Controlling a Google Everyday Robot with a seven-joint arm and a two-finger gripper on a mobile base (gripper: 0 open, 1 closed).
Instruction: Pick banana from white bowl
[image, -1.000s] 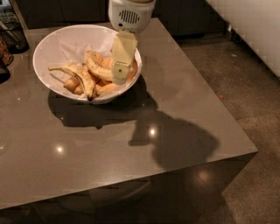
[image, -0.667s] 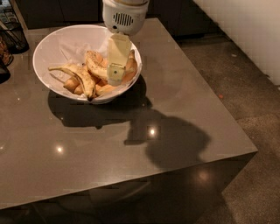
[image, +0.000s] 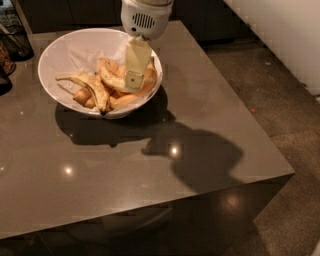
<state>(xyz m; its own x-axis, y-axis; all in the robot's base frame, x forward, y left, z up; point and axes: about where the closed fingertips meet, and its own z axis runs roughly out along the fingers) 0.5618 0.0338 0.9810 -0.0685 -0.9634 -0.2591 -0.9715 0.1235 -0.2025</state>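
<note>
One banana (image: 111, 75) (in white bowl (image: 70, 50)) at gripper (image: 133, 81) tip

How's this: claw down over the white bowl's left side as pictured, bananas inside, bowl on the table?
Wrong side: the camera view shows the claw over the bowl's right side as pictured. Bananas inside, bowl on the table: correct.

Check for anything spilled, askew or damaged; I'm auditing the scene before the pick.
Nothing stands out. The wide round white bowl sits upright on the grey table, bananas all inside; the gripper reaches into it at the plump speckled yellow banana.
</note>
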